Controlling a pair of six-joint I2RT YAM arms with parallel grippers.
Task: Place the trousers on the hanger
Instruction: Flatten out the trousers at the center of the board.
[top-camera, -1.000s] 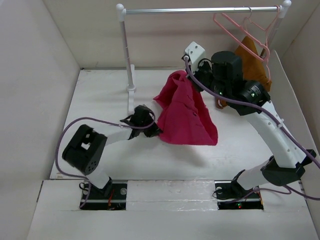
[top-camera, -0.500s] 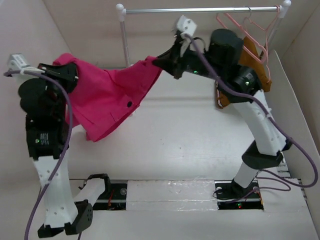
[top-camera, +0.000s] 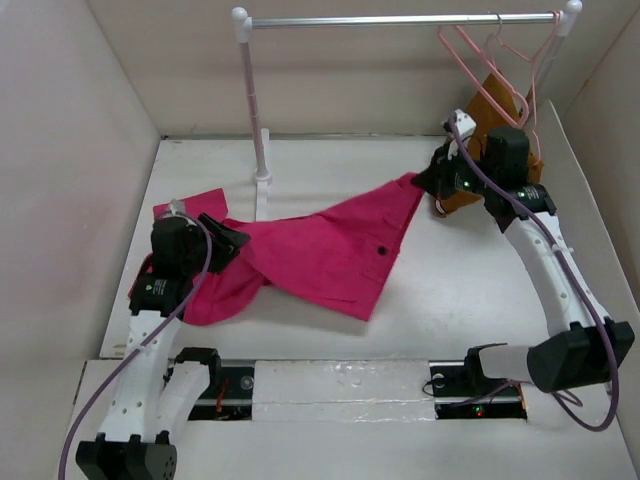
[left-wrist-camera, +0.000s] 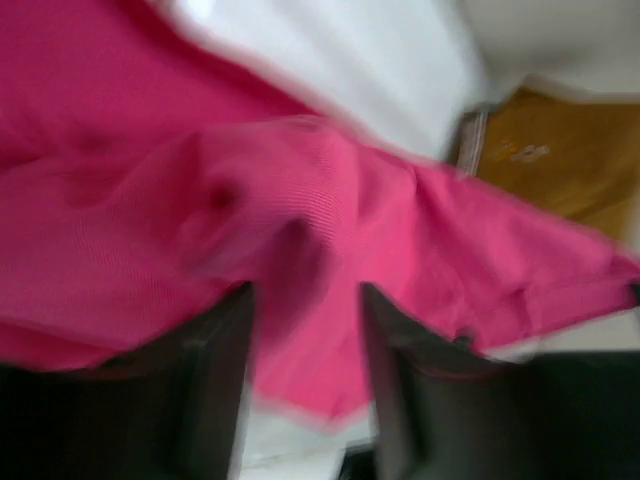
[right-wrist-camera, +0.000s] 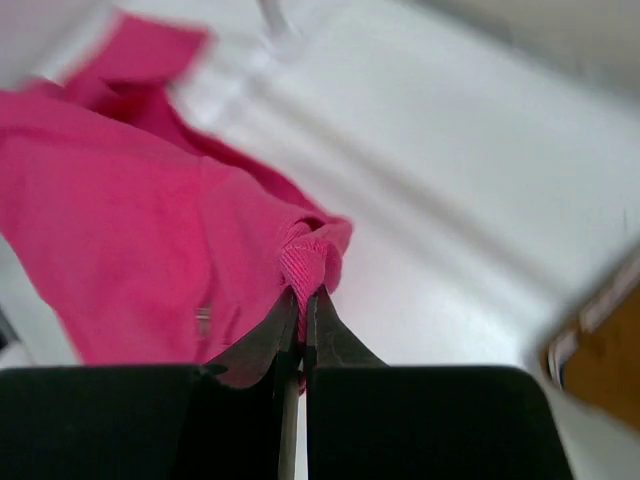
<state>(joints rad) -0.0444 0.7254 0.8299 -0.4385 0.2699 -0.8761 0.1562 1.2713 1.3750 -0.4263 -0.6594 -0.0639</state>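
While the trousers (top-camera: 320, 250) hang stretched above the desk (top-camera: 450, 290), their long axis runs from the near left up to the far right, one end at each arm.

Right pincer (top-camera: 425, 185): fully closed, nipping a small bunched fold at the far-right corner of the garment; the right wrist view confirms the cloth is caught between the tips.

Left pincer (top-camera: 225, 243): at the near-left end, fingers (left-wrist-camera: 215, 380) part open with cloth lying in the gap. The blurred wrist view does not show whether it has any hold.

Hanger (top-camera: 470, 63): one of a few pale-pink ones on the silver rail (top-camera: 400, 19), up and behind the right pincer and well apart from the left. The right arm is plainly the nearer. A mustard-brown garment (top-camera: 505, 110) hangs just behind that arm.

Condition of garment: bright magenta, soft, plain weave, one dark button showing. It hangs from the raised right pincer with folds gathered at the left end. None of it is on the hanger, so the task is judged to be at an early stage.
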